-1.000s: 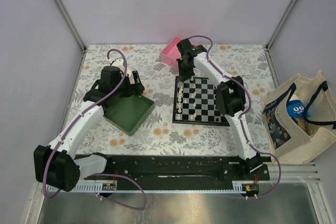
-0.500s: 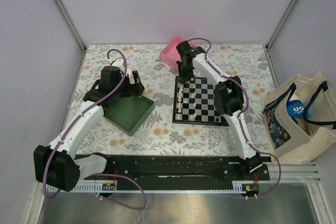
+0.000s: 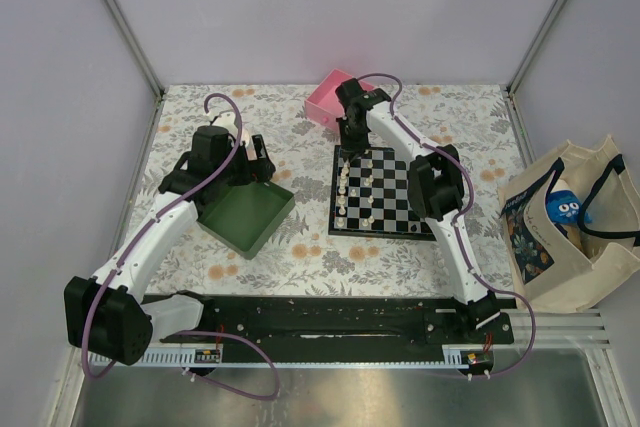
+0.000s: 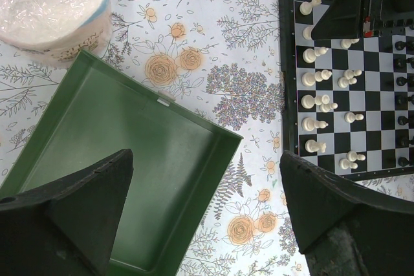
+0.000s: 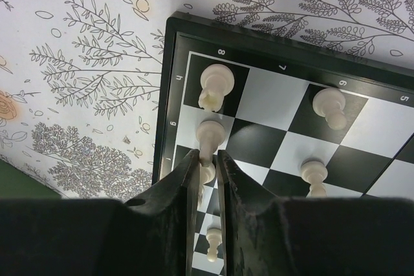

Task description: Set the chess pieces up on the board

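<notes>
Chess pieces (image 4: 317,103): small turned cream figurines, standing in files on your chequered, dark-rimmed board (image 4: 285,82), on the floral-patterned table (image 3: 300,247). Your right fingers (image 5: 178,189): narrowly parted about one cream piece (image 5: 206,174) at the board's edge; whether they grip it cannot be told. Your left fingers (image 4: 84,211): spread wide, empty, over the smooth green tray (image 4: 149,153).

Bright, even, diffuse light from above; shadows short and soft. Top view sharp, dull sheen on the metal sheet (image 3: 330,397). Left wrist: glare on the plastic-wrapped roll (image 4: 48,4), left pincer (image 4: 206,159) dark, slightly soft. Right wrist: board (image 5: 272,98) crisp, right pincer (image 5: 207,154) near-black, detail lost.
</notes>
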Controlling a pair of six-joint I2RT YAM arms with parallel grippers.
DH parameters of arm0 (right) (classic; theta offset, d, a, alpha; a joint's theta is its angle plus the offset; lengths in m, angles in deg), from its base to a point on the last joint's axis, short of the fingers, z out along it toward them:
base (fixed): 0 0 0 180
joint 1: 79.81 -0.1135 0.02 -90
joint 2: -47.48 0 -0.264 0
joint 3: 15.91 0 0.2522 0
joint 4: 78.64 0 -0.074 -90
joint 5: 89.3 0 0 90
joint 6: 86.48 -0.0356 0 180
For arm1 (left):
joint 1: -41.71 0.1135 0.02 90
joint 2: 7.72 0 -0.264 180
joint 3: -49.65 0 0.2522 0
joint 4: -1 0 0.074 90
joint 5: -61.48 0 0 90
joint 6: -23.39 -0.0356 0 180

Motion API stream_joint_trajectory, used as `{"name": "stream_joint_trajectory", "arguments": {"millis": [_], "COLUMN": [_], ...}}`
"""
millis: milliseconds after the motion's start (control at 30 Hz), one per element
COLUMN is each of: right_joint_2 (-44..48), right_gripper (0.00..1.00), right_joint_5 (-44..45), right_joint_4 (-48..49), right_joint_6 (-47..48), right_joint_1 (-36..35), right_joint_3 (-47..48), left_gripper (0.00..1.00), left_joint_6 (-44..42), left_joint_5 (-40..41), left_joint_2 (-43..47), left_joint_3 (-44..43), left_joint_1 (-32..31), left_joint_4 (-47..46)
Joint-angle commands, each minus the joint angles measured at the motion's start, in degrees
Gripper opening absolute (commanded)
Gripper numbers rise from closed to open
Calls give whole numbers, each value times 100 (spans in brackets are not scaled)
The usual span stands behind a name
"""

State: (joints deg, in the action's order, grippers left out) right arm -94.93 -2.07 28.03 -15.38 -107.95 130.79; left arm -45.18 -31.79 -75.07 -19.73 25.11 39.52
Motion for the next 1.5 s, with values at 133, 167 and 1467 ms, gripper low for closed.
{"name": "stream_joint_trajectory", "arguments": {"millis": [133,167,1467], "right_joint_2": [213,205,-41], "right_gripper": [31,32,43], "right_joint_5": [-119,-128,153], "right_joint_4": [-72,-81,-169], "right_joint_6": [35,35,105], "right_joint_1": [-42,-42,634], "right_joint_3": [337,381,575], "left_gripper": [99,99,99], "left_joint_6": [10,10,-25], "left_joint_5": [-113,-121,-60], "left_joint_2": [-32,-32,47], "left_joint_3": [-11,-11,-19], "left_joint_1": [-1,-1,-10], "left_joint_4": [-225,-217,-164]}}
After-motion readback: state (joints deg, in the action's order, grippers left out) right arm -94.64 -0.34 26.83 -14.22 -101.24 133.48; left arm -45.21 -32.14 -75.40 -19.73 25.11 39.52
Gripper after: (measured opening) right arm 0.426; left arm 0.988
